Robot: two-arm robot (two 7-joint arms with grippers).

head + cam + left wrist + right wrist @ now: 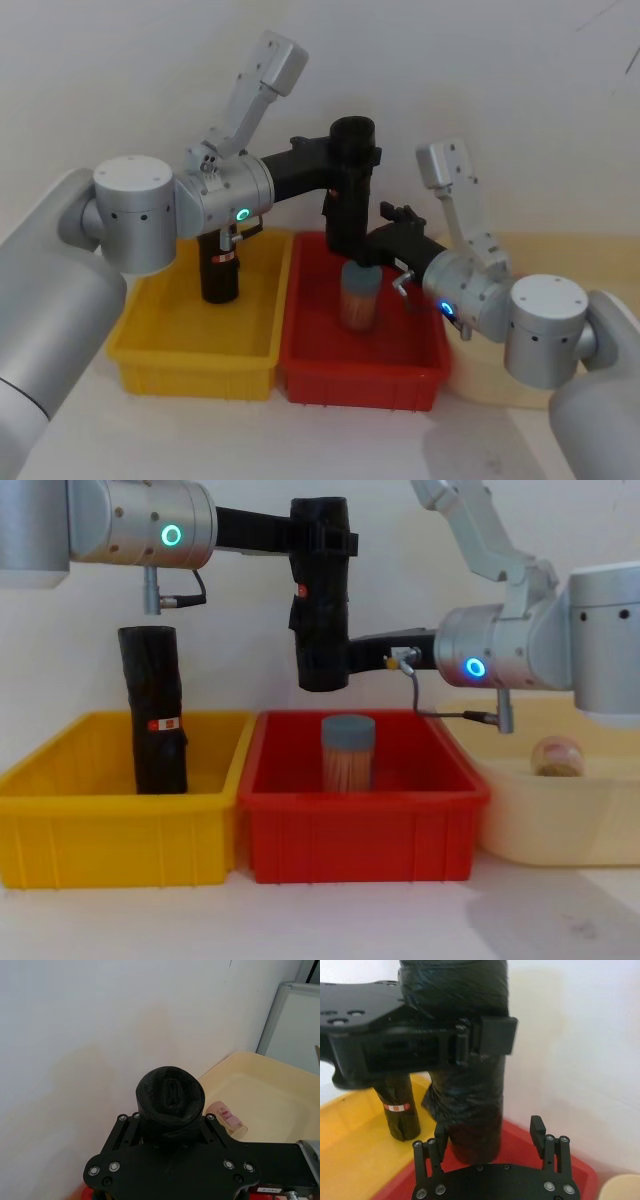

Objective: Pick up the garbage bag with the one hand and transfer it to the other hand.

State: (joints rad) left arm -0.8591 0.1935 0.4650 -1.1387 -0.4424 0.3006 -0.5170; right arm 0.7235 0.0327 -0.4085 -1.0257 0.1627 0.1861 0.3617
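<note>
bag [320, 600]: black, crinkly, a small red mark on its side, clamped in my left gripper [322, 542]
left gripper: black, silver wrist, green-teal ring
right gripper [490, 1135]: black, silver wrist, blue ring, fingers apart beside the bag's lower end
second roll [155, 710]: black, red-and-white label, below my left wrist
bins: yellow bin [60, 820], red bin [400, 830], cream tub [560, 820]
jar [348, 752]: blue-grey lid, tan contents
</note>
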